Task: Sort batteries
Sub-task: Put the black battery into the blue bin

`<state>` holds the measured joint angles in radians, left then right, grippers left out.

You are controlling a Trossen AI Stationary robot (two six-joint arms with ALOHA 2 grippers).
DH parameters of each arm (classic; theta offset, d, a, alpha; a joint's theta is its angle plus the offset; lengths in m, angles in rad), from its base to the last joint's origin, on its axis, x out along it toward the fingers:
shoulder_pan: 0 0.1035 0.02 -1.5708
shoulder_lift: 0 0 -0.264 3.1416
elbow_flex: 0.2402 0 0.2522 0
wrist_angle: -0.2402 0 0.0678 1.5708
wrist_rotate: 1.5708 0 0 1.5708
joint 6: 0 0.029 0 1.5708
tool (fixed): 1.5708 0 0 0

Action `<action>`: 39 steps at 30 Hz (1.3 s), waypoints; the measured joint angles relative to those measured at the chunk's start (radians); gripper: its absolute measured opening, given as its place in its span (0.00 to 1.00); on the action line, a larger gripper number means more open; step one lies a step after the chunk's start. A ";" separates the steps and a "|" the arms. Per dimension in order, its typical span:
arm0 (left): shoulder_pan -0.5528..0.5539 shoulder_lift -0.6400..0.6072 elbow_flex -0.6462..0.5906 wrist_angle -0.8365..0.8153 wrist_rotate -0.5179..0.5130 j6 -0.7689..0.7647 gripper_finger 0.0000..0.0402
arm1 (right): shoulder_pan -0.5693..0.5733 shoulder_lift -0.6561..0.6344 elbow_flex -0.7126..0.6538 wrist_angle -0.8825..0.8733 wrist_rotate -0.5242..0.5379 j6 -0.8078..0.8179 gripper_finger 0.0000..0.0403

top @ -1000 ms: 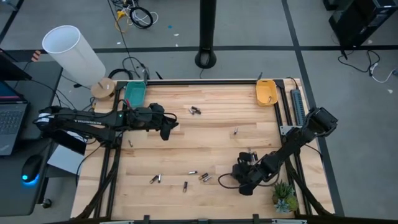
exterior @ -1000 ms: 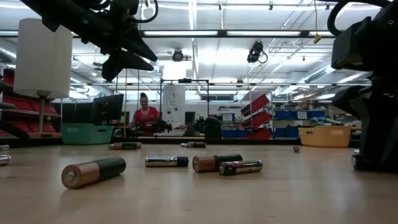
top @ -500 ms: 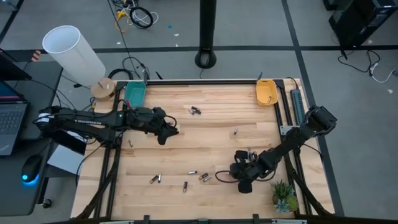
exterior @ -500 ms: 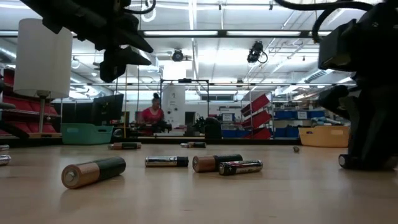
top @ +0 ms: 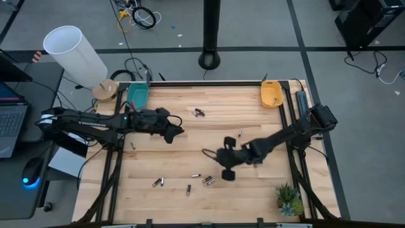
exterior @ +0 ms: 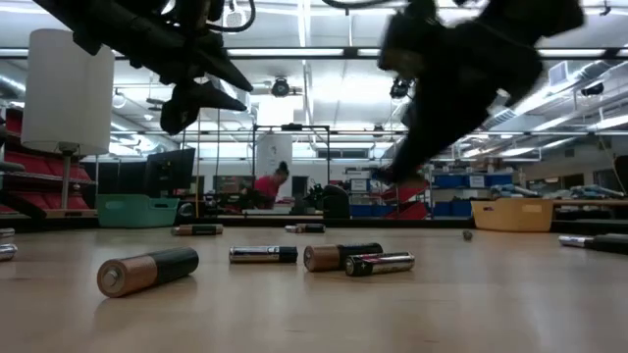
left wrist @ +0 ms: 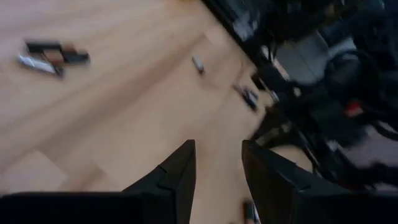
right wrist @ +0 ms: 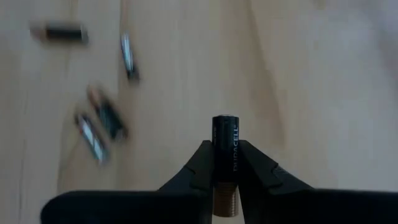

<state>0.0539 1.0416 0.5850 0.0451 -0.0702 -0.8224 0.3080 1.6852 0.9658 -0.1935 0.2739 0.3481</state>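
Left gripper hangs above the table's left half near the teal tray, fingers parted, nothing between them. Loose batteries lie along the front edge, a cluster of three toward the rear. Right gripper at centre-right, raised, clenched on one upright battery.

Pale wooden table with scattered batteries, teal tray, orange tray, small plant.
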 joint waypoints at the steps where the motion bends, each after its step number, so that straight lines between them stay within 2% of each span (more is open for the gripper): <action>1: 0.005 -0.001 0.000 0.011 -0.016 0.003 0.34 | -0.024 0.000 0.022 0.000 -0.006 -0.029 0.11; 3: 0.016 -0.010 0.000 0.023 -0.020 0.003 0.34 | -0.078 0.000 0.068 0.000 -0.022 -0.102 0.11; 8: 0.021 -0.051 0.000 0.042 -0.018 0.010 0.34 | -0.224 0.000 0.179 -0.006 -0.142 -0.256 0.11; 11: 0.021 -0.087 0.000 0.040 -0.017 0.033 0.34 | -0.291 0.000 0.259 -0.056 -0.162 -0.313 0.11; 14: 0.023 -0.135 0.000 0.059 -0.021 0.092 0.34 | -0.333 -0.002 0.337 -0.092 -0.159 -0.385 0.11; 19: 0.024 -0.222 0.000 0.198 -0.032 0.213 0.34 | -0.370 -0.002 0.419 -0.099 -0.139 -0.416 0.11; 24: 0.026 -0.254 0.000 0.299 -0.144 0.218 0.34 | -0.389 -0.002 0.439 -0.065 -0.148 -0.497 0.11; 30: 0.026 -0.235 0.000 0.304 -0.391 0.255 0.34 | -0.438 -0.007 0.439 -0.074 -0.261 -0.531 0.11; 32: 0.026 -0.221 0.000 0.312 -0.438 0.297 0.34 | -0.448 -0.012 0.439 -0.065 -0.308 -0.535 0.12; 35: 0.026 -0.183 0.000 0.378 -0.424 0.389 0.34 | -0.460 -0.014 0.439 -0.035 -0.395 -0.536 0.12; 39: 0.026 -0.130 0.000 0.588 -0.348 0.471 0.34 | -0.496 -0.013 0.439 0.091 -0.537 -0.511 0.12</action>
<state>0.0798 0.9116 0.5850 0.6327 -0.4186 -0.3511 -0.1877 1.6718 1.4048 -0.1027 -0.2628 -0.1628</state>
